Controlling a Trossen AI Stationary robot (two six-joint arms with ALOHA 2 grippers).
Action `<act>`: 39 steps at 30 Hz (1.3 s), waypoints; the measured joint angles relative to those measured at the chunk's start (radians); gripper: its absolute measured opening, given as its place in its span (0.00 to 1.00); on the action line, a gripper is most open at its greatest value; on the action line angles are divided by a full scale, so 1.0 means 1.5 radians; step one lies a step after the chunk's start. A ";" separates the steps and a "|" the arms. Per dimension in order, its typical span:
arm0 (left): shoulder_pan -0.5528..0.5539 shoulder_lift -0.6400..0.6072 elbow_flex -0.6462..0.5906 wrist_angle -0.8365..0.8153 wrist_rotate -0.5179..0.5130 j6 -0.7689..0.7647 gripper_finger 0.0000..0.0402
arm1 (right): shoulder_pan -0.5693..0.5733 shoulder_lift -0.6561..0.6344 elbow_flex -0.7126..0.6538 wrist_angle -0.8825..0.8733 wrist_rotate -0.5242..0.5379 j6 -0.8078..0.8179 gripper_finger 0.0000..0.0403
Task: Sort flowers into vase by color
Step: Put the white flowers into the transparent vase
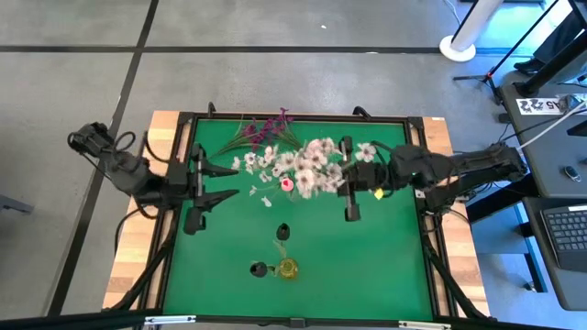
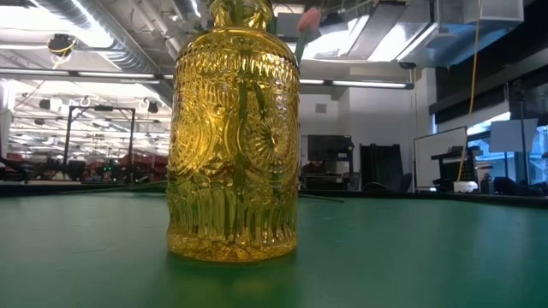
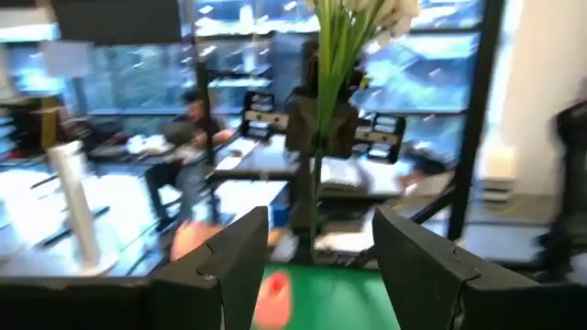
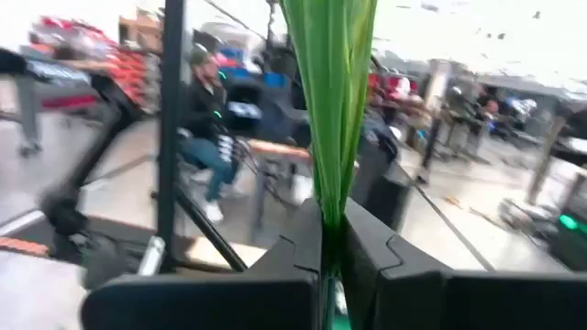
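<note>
My right gripper (image 1: pixel 337 179) reaches in from the table's right and is shut on a bunch of white and pale pink flowers (image 1: pixel 307 165) over the table's middle. In the left wrist view the same bunch (image 3: pixel 330 46) stands upright in that gripper. My left gripper (image 1: pixel 234 181) is open at the table's left, pointing at the bunch and touching nothing. Magenta sprigs (image 1: pixel 266 128) lie on the mat by the far edge. A yellow glass vase (image 1: pixel 288 268) stands near the near edge; the low view shows green stems inside the vase (image 2: pixel 233 128) and a pink tulip (image 2: pixel 308 19) above its mouth. My right gripper pinches the bunch's green stems (image 4: pixel 332 206) between its two fingers, several stems together. It comes level from the table's right, fingers across the stems. The bunch stands upright with its blossoms (image 3: pixel 385 14) above the fingers and stem ends (image 3: pixel 312 220) below; whether they reach the mat I cannot tell.
A dark tulip bloom shows beside the yellow vase, and another dark object (image 1: pixel 282 231) sits just beyond them. A pink tulip stands up above the mat in front of my left gripper. A person sits in the room behind (image 4: pixel 206 110).
</note>
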 joint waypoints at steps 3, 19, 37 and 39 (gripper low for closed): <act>-0.017 -0.009 -0.038 -0.003 -0.085 -0.016 0.48 | -0.011 -0.025 -0.103 0.122 0.009 0.001 0.04; -0.013 -0.116 -0.308 0.213 -0.119 -0.018 0.48 | -0.146 -0.015 -0.424 0.605 -0.063 0.090 0.04; -0.011 -0.194 -0.494 0.389 -0.084 -0.054 0.48 | -0.185 0.160 -0.423 0.760 -0.062 0.107 0.04; -0.011 -0.194 -0.495 0.389 -0.080 -0.056 0.48 | -0.185 0.177 -0.422 0.774 -0.058 0.107 0.04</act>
